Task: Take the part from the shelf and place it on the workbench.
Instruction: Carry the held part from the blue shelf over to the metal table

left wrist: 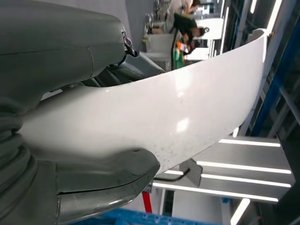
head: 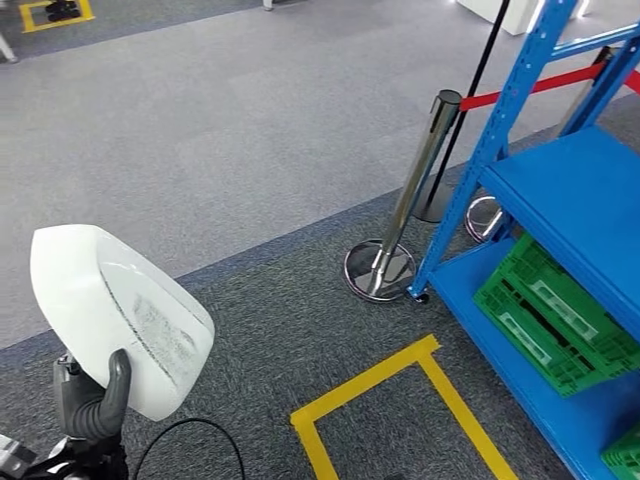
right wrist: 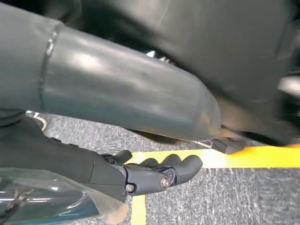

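Carrying the white part [head: 113, 310] clear of the blue shelf [head: 581, 200], we are gripping it firmly in our left hand [head: 94, 405]; our right hand [right wrist: 155, 171] is hanging empty, fingers loosely curled, while we are seeking the workbench.

Green crates [head: 557, 325], chrome stanchion [head: 411, 190], yellow floor tape [head: 392, 385], possibly people [left wrist: 183, 21]

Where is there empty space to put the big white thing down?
Bare spots: the upper blue shelf, and the grey carpet left of the silver posts. It is crowded on the lower shelf, where green crates lie. The left hand holds the white part.
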